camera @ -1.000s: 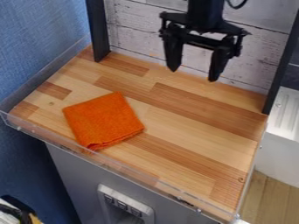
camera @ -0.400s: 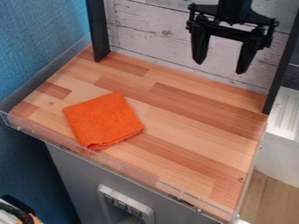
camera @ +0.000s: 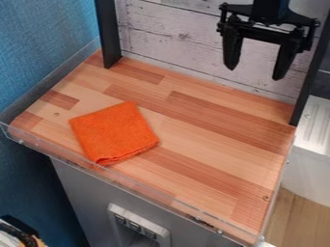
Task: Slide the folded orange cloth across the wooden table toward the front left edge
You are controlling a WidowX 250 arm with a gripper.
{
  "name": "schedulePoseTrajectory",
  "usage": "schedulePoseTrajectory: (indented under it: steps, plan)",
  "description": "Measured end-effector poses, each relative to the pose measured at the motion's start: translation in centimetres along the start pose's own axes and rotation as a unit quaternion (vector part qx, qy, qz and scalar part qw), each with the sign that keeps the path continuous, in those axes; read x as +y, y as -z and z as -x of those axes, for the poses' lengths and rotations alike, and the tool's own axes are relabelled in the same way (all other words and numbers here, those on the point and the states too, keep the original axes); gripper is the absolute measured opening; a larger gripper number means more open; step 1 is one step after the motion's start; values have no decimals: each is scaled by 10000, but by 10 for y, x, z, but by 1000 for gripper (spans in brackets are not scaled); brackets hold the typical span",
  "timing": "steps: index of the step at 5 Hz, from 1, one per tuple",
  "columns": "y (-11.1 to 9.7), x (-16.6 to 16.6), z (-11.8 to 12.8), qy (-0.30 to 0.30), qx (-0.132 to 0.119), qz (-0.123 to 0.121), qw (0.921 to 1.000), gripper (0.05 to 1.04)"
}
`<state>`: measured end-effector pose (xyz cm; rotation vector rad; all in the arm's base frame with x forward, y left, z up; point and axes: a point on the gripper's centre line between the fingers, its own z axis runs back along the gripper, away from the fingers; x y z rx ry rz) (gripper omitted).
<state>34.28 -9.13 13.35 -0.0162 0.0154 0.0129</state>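
Note:
At the upper right, in front of the whitish plank wall, the black gripper [camera: 254, 73] hangs with its two fingers spread apart and nothing between them. An orange cloth [camera: 115, 132], folded into a rough square, lies flat on the wooden work surface [camera: 213, 140], left of the middle and close to the front edge. The gripper is well up and to the right of the cloth, touching nothing.
A clear low rail [camera: 145, 191] runs along the front edge. Black posts stand at the back left [camera: 108, 34] and the right. A blue wall [camera: 42, 43] borders the left; a white ridged unit [camera: 314, 128] stands at the right.
The gripper has moved right and slightly up in the view, with its fingers staying apart. The orange cloth lies where it was.

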Motion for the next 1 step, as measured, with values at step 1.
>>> schedulePoseTrajectory:
  steps: [1]
  plan:
    - [0, -1, 0, 38, 0, 0, 10000, 999]
